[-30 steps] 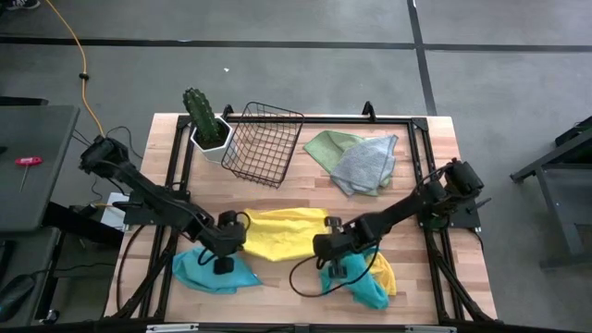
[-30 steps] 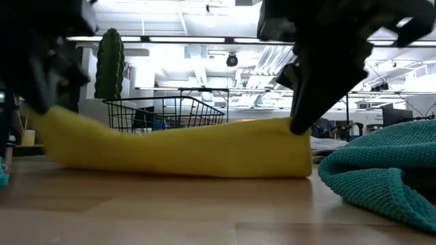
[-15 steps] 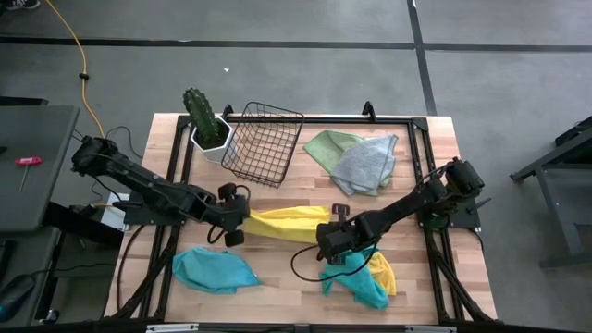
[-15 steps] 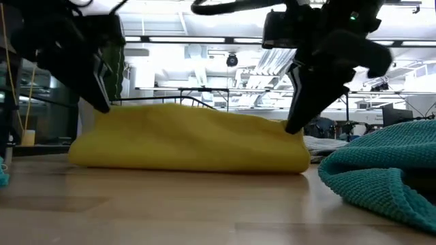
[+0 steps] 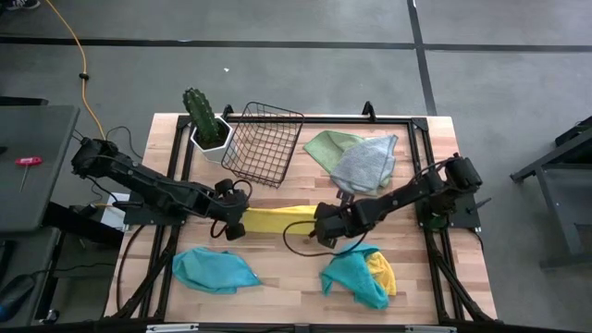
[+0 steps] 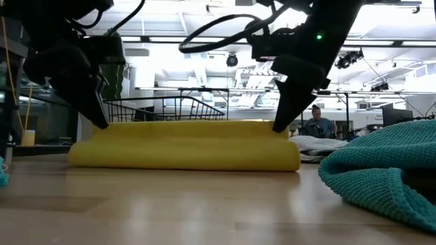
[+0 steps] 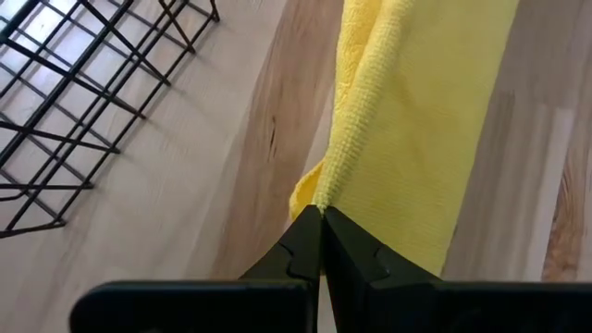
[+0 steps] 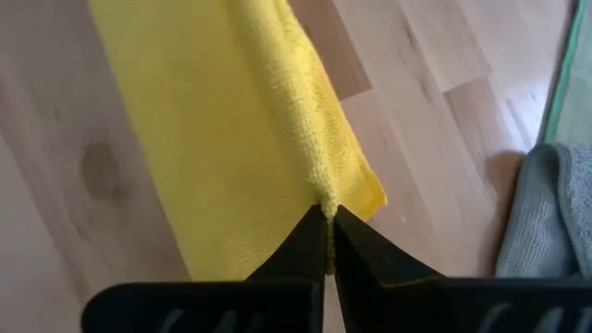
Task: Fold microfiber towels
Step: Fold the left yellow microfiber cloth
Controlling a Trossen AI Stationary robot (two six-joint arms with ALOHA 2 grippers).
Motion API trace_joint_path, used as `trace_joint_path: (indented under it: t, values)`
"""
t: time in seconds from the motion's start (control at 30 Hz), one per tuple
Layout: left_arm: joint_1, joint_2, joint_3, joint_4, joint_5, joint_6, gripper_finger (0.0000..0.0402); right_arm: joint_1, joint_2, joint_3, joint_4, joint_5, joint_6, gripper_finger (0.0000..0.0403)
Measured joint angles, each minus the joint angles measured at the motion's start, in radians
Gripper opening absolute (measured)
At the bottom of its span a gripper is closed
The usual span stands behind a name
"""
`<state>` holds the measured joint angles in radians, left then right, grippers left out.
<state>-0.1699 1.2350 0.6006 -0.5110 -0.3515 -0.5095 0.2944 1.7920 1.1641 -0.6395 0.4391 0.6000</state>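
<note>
A yellow microfiber towel (image 5: 277, 220) lies mid-table as a narrow doubled band (image 6: 184, 146), resting on the wood along its length. My left gripper (image 5: 238, 223) is shut on its left end and my right gripper (image 5: 321, 228) is shut on its right end. A teal towel (image 5: 215, 270) lies crumpled near the front left. A teal and a yellow towel (image 5: 363, 277) are heaped at the front right. A light green towel (image 5: 326, 145) and a grey one (image 5: 367, 163) lie at the far right. My left gripper pinches the upper edge of the yellow band at its left end (image 7: 335, 180) between both fingers, slanting down from the table's left. One layer or several, I cannot tell. The band rests on the table below. My right gripper pinches the band's upper edge at the right end (image 8: 320, 183) between both fingers, beside a corner that juts out (image 8: 372, 197). It slants down from the table's right. The cloth lies on the wood, stretched straight toward the other gripper.
A black wire basket (image 5: 264, 141) and a potted cactus (image 5: 205, 120) stand at the far left, just beyond the yellow band. Bare wood shows along the front middle, between the two towel heaps. A person shows in the room behind (image 6: 315, 121).
Both grippers have gone toward the table's far edge, staying shut and carrying the yellow towel's near edge up and over. The towel, earlier spread wider, is now folded over into a narrow band. The right gripper has also rolled.
</note>
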Motion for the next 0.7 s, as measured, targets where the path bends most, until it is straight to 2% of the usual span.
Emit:
trace_joint_path:
  t: [0.2,0.37,0.57,0.7]
  values:
    - [0.0,0.0,0.0,-0.001,0.003,0.023,0.0003,-0.016,0.0,0.0,0.0,-0.006,0.002,0.0]
    - [0.0,0.0,0.0,-0.001,-0.012,0.029,0.0028,-0.016,0.0,0.0,0.01,-0.004,0.002,0.0016]
    - [0.0,0.0,0.0,-0.001,-0.033,0.095,0.0079,-0.016,0.0,0.0,0.01,0.078,-0.032,0.0083]
    - [0.002,-0.019,0.0,-0.016,-0.094,0.182,0.0114,-0.015,0.0,0.0,-0.005,0.161,-0.112,0.0139]
